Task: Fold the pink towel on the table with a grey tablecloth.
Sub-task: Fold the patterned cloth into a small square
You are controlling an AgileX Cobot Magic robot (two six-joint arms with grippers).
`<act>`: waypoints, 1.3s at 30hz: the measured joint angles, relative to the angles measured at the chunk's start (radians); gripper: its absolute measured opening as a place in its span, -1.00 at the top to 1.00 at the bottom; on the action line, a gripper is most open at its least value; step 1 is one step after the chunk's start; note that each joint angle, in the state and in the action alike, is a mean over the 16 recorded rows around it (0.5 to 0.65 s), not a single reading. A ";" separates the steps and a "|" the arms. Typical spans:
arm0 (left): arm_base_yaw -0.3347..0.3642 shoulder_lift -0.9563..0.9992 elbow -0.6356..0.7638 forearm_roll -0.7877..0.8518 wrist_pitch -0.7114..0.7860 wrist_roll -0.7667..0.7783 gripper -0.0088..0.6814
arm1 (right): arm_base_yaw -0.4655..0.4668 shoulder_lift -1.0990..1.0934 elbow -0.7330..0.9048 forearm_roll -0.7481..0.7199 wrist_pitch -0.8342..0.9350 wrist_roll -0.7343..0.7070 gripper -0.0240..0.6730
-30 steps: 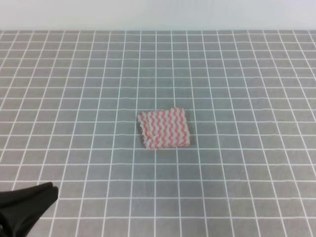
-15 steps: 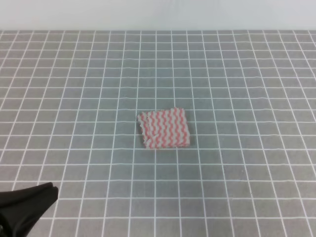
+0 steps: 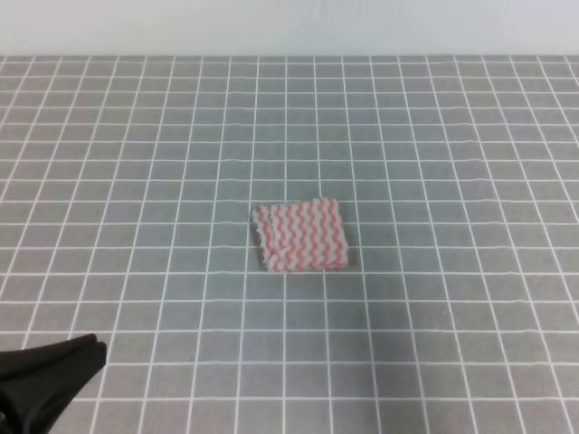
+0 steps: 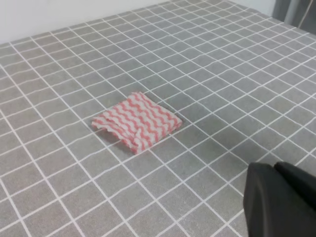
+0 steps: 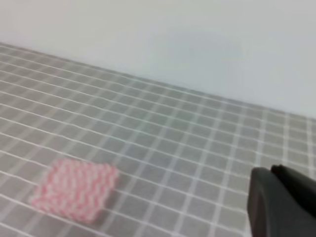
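Observation:
The pink towel lies flat as a small, compact square in the middle of the table with a grey tablecloth, with a layered edge on its left side. In the left wrist view the towel rests well ahead of my left gripper. That gripper's black fingers are pressed together and hold nothing. From above, the left gripper sits at the near left corner, far from the towel. My right gripper is shut and empty too, with the blurred towel off to its left.
A pale wall runs behind the far edge of the table. Only gridded grey cloth surrounds the towel. The right arm is outside the exterior high view.

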 joint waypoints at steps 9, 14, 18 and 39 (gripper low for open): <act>0.000 0.009 -0.001 -0.004 -0.005 0.001 0.97 | -0.143 -0.177 0.239 -0.035 -0.130 -0.001 0.94; 0.000 0.012 -0.002 -0.005 -0.007 0.001 0.97 | -0.184 -0.306 0.402 -0.017 -0.252 -0.001 0.94; 0.000 0.013 -0.002 -0.006 -0.007 0.002 0.97 | -0.200 -0.410 0.514 -0.017 -0.320 0.015 0.94; 0.000 0.009 -0.001 -0.004 -0.009 0.001 0.97 | -0.270 -0.658 0.614 -0.382 0.001 0.468 0.94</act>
